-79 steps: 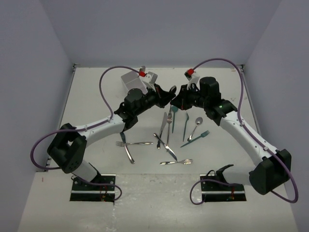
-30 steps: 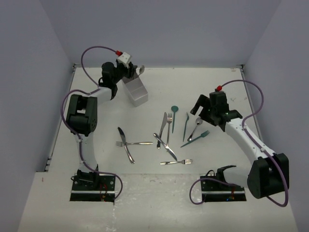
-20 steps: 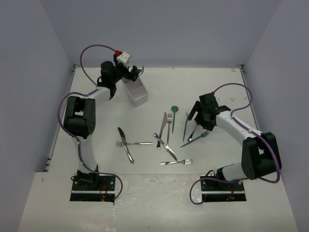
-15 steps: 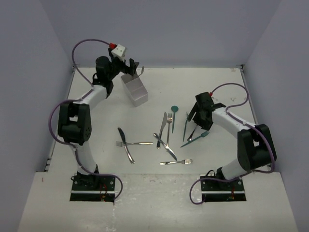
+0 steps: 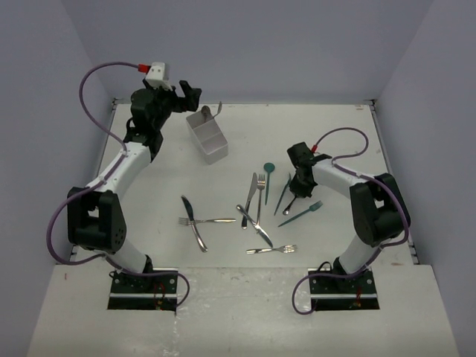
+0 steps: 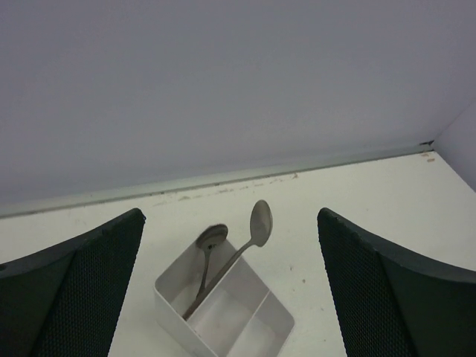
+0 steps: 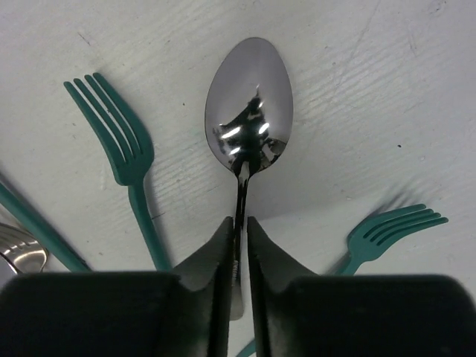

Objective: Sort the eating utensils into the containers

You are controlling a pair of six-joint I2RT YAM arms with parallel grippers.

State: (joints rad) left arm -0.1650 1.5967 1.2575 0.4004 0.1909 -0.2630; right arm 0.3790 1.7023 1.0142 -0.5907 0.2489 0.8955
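The silver spoon (image 7: 249, 104) lies at the right of the desk (image 5: 335, 134), bowl up and pointing away from the wrist camera. The right tool (image 7: 238, 227) is clenched on the spoon's thin handle just behind the bowl, with both fingers (image 7: 219, 253) pressed against it. The pictures do not show whether the bowl rests on the desk or hangs just above it.

A teal fork (image 7: 119, 141) lies just beside the spoon on one side, tines pointing the same way as the bowl. A second teal fork (image 7: 398, 227) lies on the other side, tines angled away. Neither fork touches the spoon.

The white organiser (image 5: 210, 141) stands at the far left of the desk, set at an angle to the back wall (image 6: 238, 89) and well apart from the right tool. Two spoons (image 6: 256, 223) lean in its end compartment nearest the wall, handles down and bowls above the rim. The next compartment holds nothing visible.

The left tool (image 5: 190, 93) hangs above and just to the left of the organiser, released, its fingers (image 6: 74, 290) spread wide with nothing between them.

More utensils lie loose across the middle of the desk:
- a teal spoon (image 5: 268, 171), a silver knife (image 5: 251, 190) and a silver fork (image 5: 260, 195) side by side;
- a lone silver fork (image 5: 272, 250) nearer the arm bases;
- a crossed group (image 5: 197, 222) to the left.
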